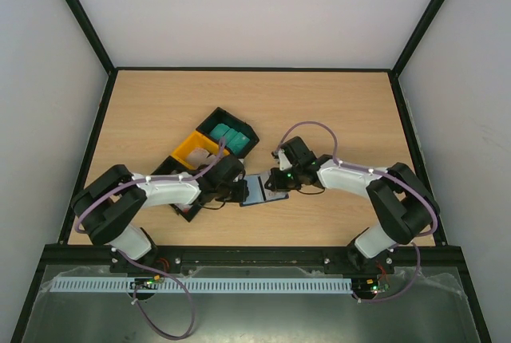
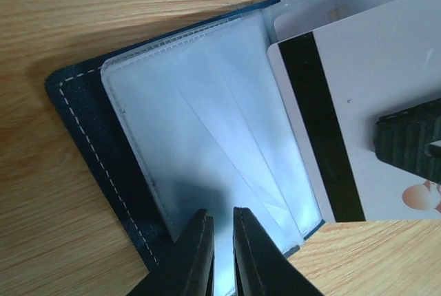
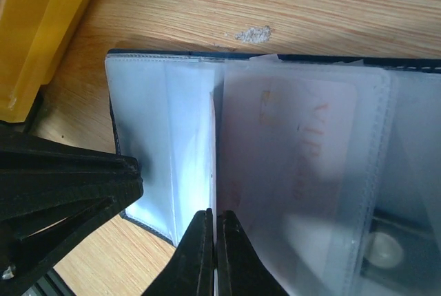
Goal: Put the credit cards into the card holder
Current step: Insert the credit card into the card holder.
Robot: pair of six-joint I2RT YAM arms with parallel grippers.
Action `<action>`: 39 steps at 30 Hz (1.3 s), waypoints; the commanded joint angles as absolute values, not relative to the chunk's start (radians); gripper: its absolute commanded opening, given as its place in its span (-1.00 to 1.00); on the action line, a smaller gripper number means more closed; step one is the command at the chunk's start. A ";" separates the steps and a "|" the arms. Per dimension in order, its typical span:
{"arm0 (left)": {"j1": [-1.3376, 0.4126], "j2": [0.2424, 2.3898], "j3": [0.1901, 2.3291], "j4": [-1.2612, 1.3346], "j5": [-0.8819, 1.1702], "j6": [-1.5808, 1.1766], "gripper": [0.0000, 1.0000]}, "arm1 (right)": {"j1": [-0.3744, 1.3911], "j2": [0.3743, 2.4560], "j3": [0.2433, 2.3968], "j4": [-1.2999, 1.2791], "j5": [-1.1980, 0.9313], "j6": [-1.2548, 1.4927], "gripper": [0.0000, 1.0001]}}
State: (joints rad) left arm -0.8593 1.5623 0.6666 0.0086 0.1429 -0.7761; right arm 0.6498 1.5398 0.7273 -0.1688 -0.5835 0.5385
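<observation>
holder (image 1: 257,190) lies open on the table (image 1: 335,112), mid near edge, between the arms. left gripper (image 2: 222,215) nearly together on a clear sleeve (image 2: 207,138) edge. right gripper (image 3: 211,215) together on the striped card. striped card (image 2: 393,76) is held over holder, not clearly pocketed. risk: thin sleeve slips from left, pocket mouth collapses, card jams or skids off.

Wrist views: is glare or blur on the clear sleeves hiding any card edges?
Left wrist: the clear plastic sleeves of the dark navy blue card holder show a bluish sheen, yet the white card with a black stripe is sharp; the left tool is soft and shadows the sleeve. Right wrist: the red-lettered white card looks hazy behind frosted plastic; the yellow tray is out of focus.
</observation>
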 commanded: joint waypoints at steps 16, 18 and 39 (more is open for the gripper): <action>-0.871 1.562 0.645 -0.100 0.066 -0.783 -0.87 | 0.629 1.591 0.705 0.013 -0.691 0.625 -0.96; -0.874 1.560 0.646 -0.101 0.064 -0.786 -0.88 | 0.629 1.622 0.723 0.000 -0.657 0.618 -0.96; -0.882 1.558 0.649 -0.101 0.051 -0.801 -0.88 | 0.644 1.694 0.660 0.047 -0.618 0.616 -0.96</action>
